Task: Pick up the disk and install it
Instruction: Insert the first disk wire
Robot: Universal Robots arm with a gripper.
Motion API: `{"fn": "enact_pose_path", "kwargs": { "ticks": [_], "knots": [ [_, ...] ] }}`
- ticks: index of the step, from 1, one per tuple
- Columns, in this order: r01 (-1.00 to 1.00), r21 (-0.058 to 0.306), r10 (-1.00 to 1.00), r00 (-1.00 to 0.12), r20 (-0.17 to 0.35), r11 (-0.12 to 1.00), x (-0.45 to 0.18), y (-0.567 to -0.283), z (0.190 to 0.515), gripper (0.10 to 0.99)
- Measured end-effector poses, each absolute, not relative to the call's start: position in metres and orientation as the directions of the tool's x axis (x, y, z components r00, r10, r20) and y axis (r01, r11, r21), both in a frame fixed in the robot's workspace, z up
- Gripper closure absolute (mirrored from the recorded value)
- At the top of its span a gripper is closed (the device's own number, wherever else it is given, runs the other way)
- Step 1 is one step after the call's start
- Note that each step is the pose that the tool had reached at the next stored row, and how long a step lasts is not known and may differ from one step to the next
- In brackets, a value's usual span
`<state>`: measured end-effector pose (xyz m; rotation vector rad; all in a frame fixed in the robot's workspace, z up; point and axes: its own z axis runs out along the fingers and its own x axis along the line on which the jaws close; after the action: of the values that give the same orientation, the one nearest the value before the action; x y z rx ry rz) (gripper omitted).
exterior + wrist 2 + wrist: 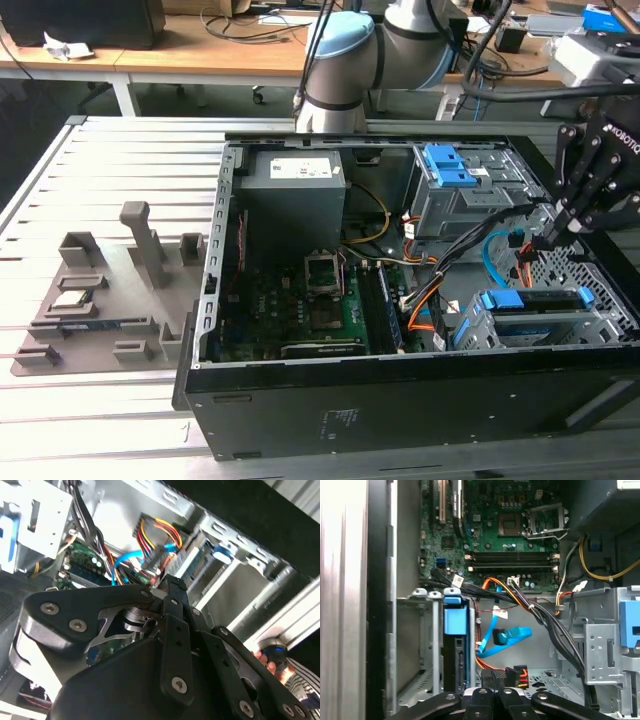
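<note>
Gripper hovering at the open computer case's edge beside the drive bay.

The gripper (560, 222), fingers seemingly pressed together and holding nothing, is hanging just above the disk (532, 300), which is sitting in its bay near the case's corner. Rigid, fairly heavy, shock-sensitive: the blue carrier bracket (455, 621) is offering the safest hold.
</note>
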<state>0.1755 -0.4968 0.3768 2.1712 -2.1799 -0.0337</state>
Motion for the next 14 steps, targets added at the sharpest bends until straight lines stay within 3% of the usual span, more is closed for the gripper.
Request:
{"fn": "enact_pose_path", "kwargs": {
  "ticks": [2,6,7,8,11,14],
  "knots": [
    [-0.998,0.062,-0.999,-0.003,0.043,0.006,0.1802,-0.4821,0.3722,0.98],
    [-0.998,0.062,-0.998,-0.003,0.056,0.007,0.184,-0.481,0.3706,0.98],
    [-0.998,0.062,-0.998,-0.003,0.056,0.007,0.184,-0.481,0.3707,0.918],
    [-0.998,0.062,-0.998,-0.003,0.056,0.007,0.1841,-0.481,0.3707,0.918],
    [-0.998,0.062,-0.998,-0.003,0.057,0.007,0.1841,-0.481,0.3706,0.725],
    [-0.998,0.062,-0.998,-0.003,0.057,0.007,0.1841,-0.4788,0.3703,0.725]
  ]
}}
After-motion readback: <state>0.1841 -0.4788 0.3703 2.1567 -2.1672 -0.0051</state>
